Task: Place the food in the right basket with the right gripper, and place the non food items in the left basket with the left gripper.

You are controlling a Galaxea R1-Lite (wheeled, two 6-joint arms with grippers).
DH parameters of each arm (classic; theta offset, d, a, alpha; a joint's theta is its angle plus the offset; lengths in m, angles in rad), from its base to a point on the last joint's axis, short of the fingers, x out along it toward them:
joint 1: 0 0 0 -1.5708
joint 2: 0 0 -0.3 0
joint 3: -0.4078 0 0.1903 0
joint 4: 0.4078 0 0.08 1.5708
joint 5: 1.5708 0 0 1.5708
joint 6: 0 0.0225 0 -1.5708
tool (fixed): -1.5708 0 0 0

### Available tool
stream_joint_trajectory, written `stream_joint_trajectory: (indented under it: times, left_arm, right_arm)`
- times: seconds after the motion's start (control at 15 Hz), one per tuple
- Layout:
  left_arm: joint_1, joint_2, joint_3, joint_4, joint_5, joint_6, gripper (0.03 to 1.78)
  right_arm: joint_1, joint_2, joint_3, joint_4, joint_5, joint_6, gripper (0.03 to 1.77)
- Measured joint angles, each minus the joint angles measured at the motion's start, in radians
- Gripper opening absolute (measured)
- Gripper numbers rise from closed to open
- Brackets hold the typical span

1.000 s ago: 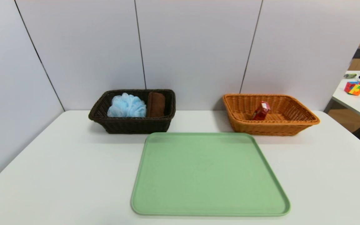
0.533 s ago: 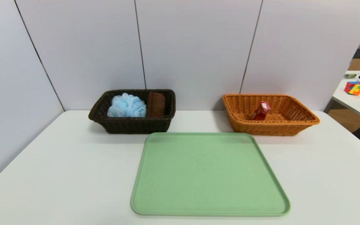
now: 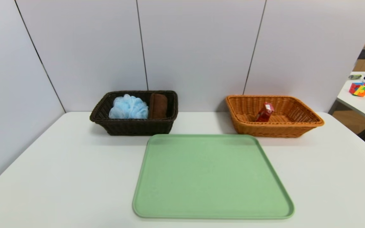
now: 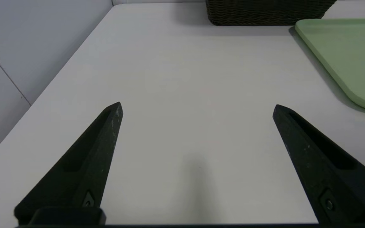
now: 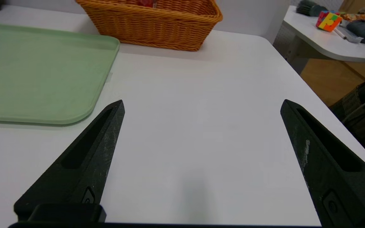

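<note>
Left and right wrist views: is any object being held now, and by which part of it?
Nothing is held. The left end effector and the right end effector are both open, with only bare table between their fingers.

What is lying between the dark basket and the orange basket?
Only bare white table lies between the dark basket and the orange basket, as the head view shows.

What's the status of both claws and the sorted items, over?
Both claws, left and right, open, above table. Blue puff, brown item in dark basket; red pack in orange basket. Nothing blocking.
</note>
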Motion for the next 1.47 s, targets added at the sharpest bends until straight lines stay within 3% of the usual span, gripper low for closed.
stream_joint_trajectory:
  times: [0.13, 0.27, 0.53, 0.8, 1.47]
  left_arm:
    - [0.000, -0.002, 0.035, -0.054, -0.013, -0.002, 1.69]
    - [0.000, -0.002, 0.046, -0.057, -0.013, -0.006, 1.69]
    - [0.000, -0.003, 0.050, -0.056, -0.012, -0.016, 1.69]
    - [0.000, -0.004, 0.050, -0.056, -0.011, -0.036, 1.69]
    - [0.001, -0.004, 0.050, -0.056, -0.007, -0.067, 1.69]
  right_arm:
    - [0.000, -0.001, 0.032, -0.041, 0.011, 0.002, 1.70]
    - [0.000, -0.002, 0.047, -0.044, 0.057, 0.011, 1.70]
    - [0.000, -0.002, 0.077, -0.044, 0.103, 0.020, 1.70]
    - [0.000, -0.002, 0.083, -0.043, 0.107, 0.086, 1.70]
    - [0.001, -0.002, 0.085, -0.046, 0.105, 0.088, 1.70]
